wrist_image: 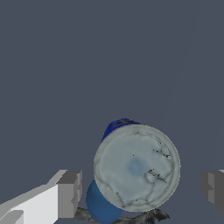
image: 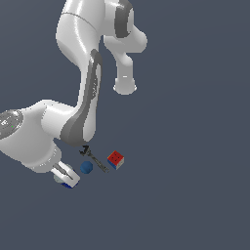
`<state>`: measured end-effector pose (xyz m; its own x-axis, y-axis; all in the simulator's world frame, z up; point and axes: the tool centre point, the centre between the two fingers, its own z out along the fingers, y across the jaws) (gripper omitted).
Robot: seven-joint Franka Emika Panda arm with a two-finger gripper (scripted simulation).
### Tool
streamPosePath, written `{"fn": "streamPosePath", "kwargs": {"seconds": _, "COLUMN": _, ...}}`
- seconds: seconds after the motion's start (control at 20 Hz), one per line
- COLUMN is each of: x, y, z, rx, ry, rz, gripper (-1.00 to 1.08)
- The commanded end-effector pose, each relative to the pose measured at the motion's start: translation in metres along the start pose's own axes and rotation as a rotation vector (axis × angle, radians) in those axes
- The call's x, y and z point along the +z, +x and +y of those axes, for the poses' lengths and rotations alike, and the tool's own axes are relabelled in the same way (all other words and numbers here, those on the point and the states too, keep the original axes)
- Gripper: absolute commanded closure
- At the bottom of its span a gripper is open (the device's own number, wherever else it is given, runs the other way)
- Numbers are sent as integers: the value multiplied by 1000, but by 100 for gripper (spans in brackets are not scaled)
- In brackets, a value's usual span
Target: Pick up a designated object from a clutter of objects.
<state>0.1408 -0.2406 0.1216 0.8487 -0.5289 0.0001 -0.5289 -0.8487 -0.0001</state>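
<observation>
Hovering over the blue can (wrist_image: 136, 167), gripper (wrist_image: 142, 190) is spread wide, fingers (wrist_image: 69, 194) either side of it, not touching. Ext. view: can (image: 69, 184) at 7 o'clock, under the gripper (image: 65, 175); blue ball (image: 86, 167), wrench (image: 94, 160), cube (image: 115, 159) toward 3.

Arm (image: 83, 93): white w/ grey joint bands, folded over at elbow, forearm sloping down toward the exterior view's lower left. Wrist well above desk level. Hand (image: 67, 177): pointing down, fingers (wrist_image: 69, 193) spread wide apart, one seen at each side in the wrist view; pads grey, not touching anything.
</observation>
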Motion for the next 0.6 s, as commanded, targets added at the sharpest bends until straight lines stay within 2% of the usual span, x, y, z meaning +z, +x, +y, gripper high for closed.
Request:
{"fn": "streamPosePath", "kwargs": {"seconds": 0.0, "x": 8, "y": 0, "z": 0, "rx": 1, "ry": 0, "rz": -1, "gripper": -92}}
{"fn": "streamPosePath", "kwargs": {"seconds": 0.3, "x": 41, "y": -1, "z": 1, "rx": 2, "ry": 0, "rz": 0, "gripper": -92}}
{"fn": "streamPosePath", "kwargs": {"seconds": 0.55, "x": 49, "y": 0, "z": 1, "rx": 2, "ry": 0, "rz": 0, "gripper": -92}}
